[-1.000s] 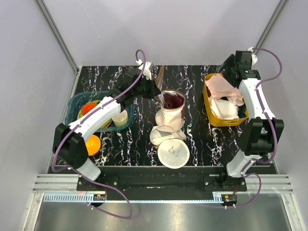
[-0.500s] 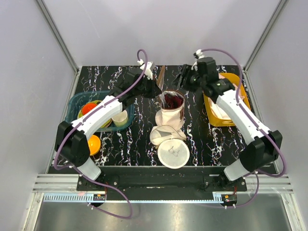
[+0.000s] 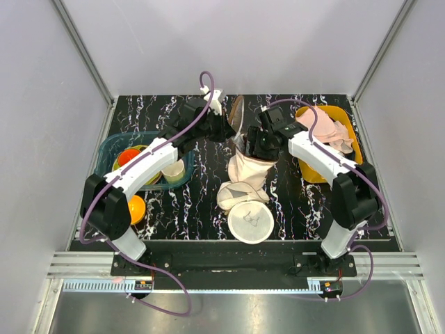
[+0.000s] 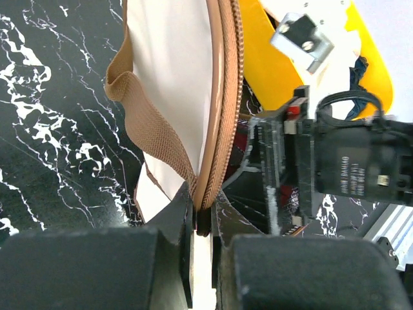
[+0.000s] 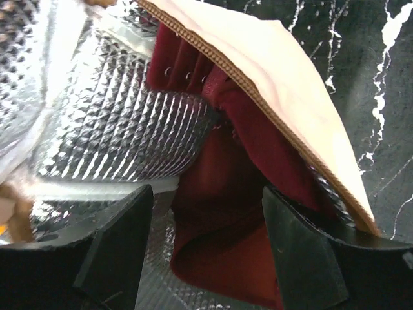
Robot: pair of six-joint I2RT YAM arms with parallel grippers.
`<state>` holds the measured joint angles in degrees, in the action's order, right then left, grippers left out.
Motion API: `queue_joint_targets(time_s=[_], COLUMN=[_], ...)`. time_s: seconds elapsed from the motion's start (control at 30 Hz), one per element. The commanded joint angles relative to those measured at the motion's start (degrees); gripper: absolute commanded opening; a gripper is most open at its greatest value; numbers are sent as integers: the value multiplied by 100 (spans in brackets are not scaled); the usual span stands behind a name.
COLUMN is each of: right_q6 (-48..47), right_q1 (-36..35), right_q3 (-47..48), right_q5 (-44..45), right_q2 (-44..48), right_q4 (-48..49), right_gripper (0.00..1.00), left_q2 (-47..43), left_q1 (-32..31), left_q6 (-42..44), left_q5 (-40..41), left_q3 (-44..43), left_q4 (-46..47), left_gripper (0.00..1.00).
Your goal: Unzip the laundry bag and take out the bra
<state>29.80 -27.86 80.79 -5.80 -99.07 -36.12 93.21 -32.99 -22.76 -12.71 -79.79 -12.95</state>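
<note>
The cream-beige laundry bag (image 3: 245,174) stands at mid-table with its mouth open upward. My left gripper (image 3: 231,132) is shut on its brown zipper band (image 4: 229,97), pinching the rim between the fingertips (image 4: 202,213). My right gripper (image 3: 259,147) is open and reaches into the bag's mouth. Its fingers straddle a dark red garment (image 5: 219,194) inside, against the silvery mesh lining (image 5: 116,123), without closing on it. The pale pink cloth (image 3: 327,129) lies in the yellow tub (image 3: 309,174) at the back right.
A whiter round mesh bag (image 3: 250,221) and a whitish triangular mesh bag (image 3: 233,193) lie in front of the cream bag. A teal tray (image 3: 104,149) with bowls and a cup (image 3: 174,170) is at the left. An orange bowl (image 3: 133,207) sits near the left arm.
My right arm swung left from over the yellow tub to the bag's mouth and lowered into it, open. The pink cloth stays in the tub. My left gripper kept holding the rim.
</note>
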Motion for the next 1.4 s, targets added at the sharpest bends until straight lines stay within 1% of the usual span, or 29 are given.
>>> queue_joint_targets(time_s=[0.0,0.07,0.17,0.2,0.3,0.33,0.4,0.47,0.67,0.77,0.97,1.07,1.17,1.23,1.33,1.37], right_q6=[-1,34,105,131,140,88,61,43,52,78,105,8,-159,-159,-19,8], right_q1=[-36,-44,-53,-53,-44,-44,-53,-44,-44,-44,-44,-44,-44,-44,-44,-44], right_q3=[-46,-90,-204,-326,-328,-293,-170,-99,296,437,753,998,1280,1299,1062,913], right_q5=[719,739,660,625,642,659,729,826,949,1002,1265,1432,1407,1284,801,609], right_q2=[-296,-455,-728,-806,-851,-816,-589,-360,642,1195,1767,1882,1716,1567,1329,1215], right_q4=[-132,-19,228,419,501,483,422,404,219,210,202,193,27,-53,-62,-62], right_gripper=[76,76,71,68,50,35,19,0,0,0,0,0,0,0,1,8], left_q2=[57,110,206,233,294,294,277,259,224,241,321,347,330,303,321,347], left_q1=[-5,-5,-5,-14,-5,-5,-5,-5,-14,-14,-14,-14,-14,-14,-14,-14], left_q6=[-88,-140,-184,-185,-167,-167,-141,-123,-132,-158,-202,-211,-202,-159,-62,-35], left_q5=[-311,-398,-521,-522,-566,-575,-557,-522,-259,-276,-372,-416,-408,-382,-346,-346], left_q3=[-248,-274,-318,-327,-406,-415,-415,-406,-266,-230,-230,-257,-265,-309,-449,-519], left_q4=[407,416,486,504,478,469,451,442,407,425,460,460,469,478,469,460], left_gripper=[0,0,0,0,0,0,0,0,0,0,0,0,0,0,0,0])
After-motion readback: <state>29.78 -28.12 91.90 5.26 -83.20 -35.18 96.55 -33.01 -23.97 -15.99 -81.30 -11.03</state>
